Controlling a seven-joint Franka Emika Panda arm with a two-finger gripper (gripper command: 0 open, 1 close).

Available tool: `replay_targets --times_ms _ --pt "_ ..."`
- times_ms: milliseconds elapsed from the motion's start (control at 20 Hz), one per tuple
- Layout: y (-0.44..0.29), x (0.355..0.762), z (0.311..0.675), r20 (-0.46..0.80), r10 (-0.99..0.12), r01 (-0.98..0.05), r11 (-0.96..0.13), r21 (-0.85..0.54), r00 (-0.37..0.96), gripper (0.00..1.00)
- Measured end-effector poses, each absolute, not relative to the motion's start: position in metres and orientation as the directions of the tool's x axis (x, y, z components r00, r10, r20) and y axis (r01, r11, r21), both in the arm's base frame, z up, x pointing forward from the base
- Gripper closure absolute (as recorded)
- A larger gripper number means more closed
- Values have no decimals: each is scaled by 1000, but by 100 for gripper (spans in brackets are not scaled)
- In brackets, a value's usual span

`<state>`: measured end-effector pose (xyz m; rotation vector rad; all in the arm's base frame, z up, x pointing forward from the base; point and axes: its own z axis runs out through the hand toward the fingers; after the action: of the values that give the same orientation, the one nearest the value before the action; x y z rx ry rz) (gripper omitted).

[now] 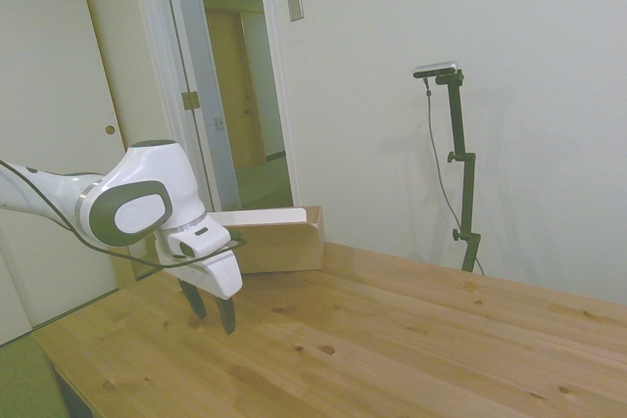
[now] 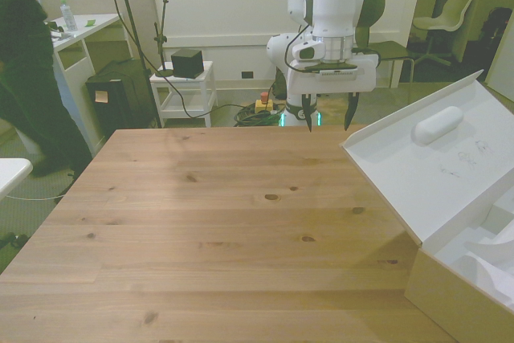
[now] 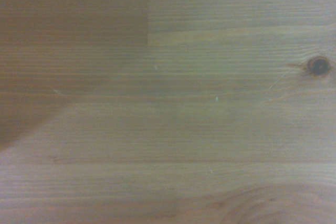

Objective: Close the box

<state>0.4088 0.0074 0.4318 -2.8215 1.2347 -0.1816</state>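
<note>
A: Where do we stand? Box (image 2: 462, 279) sits open at the desk (image 2: 225, 214) edge, about 4 o'clock in the front view, flap lid (image 2: 418, 174) tilted back.

B: Claw (image 2: 328, 122) hangs empty, fingers apart, over bare wood at 12 o'clock, well apart from the box. We judge the approach not begun; next we must get behind the flap and push it over.

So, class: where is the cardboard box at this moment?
The box sits at the front view's right edge of the table, lid raised open; the pincer hovers apart from it.
</note>
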Motion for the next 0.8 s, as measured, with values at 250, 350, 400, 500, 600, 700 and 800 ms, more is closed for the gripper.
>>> replay_targets --times_ms 250,350,400,500,600,700,800 --pt "9 412 439 103 -718 -710 -697 -103 689 0" --pt "13 417 450 122 -708 -699 -706 -115 695 0" --pt "15 419 454 132 -703 -693 -711 -119 699 0" --pt "18 425 462 158 -689 -676 -725 -131 708 0" --pt "19 434 466 184 -676 -660 -737 -147 714 0" --pt "20 444 468 207 -658 -638 -753 -161 724 0" --pt "23 455 471 228 -640 -616 -768 -173 734 0"
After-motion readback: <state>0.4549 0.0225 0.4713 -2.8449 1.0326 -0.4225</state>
